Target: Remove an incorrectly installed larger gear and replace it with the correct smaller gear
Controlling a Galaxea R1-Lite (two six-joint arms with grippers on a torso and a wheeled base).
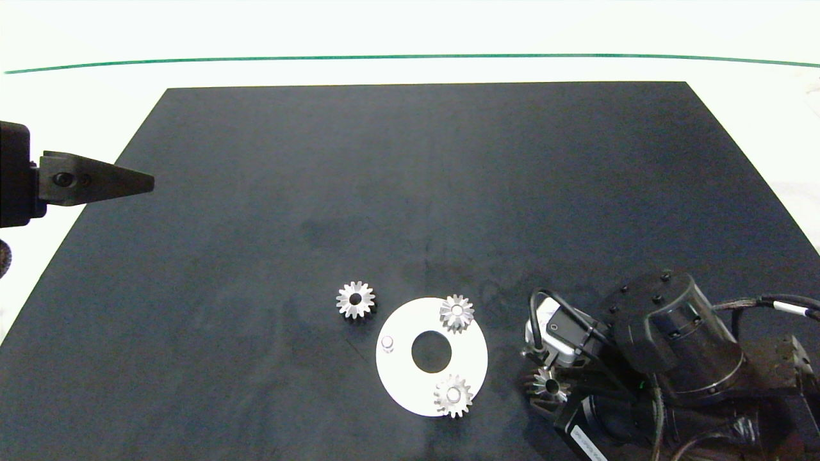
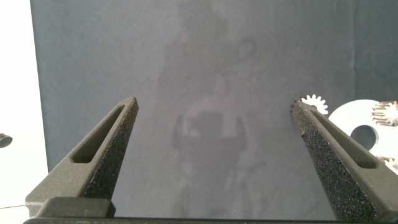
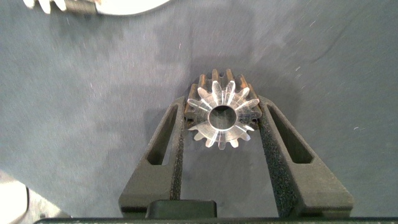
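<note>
Four small metal gears show. One gear [image 3: 222, 116] sits squeezed between the right hand's [image 3: 221, 118] fingers, just beside the white disc [image 1: 400, 374]; it may be the larger gear. It looks hard, heavy and slippery, so grip across its teeth. Another gear [image 1: 355, 299] lies near the bare peg [image 1: 387, 344]. The left hand [image 2: 214, 118] hangs open, far off.

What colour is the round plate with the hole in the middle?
White. The round plate shows best in the head view, lying on the black mat.
</note>
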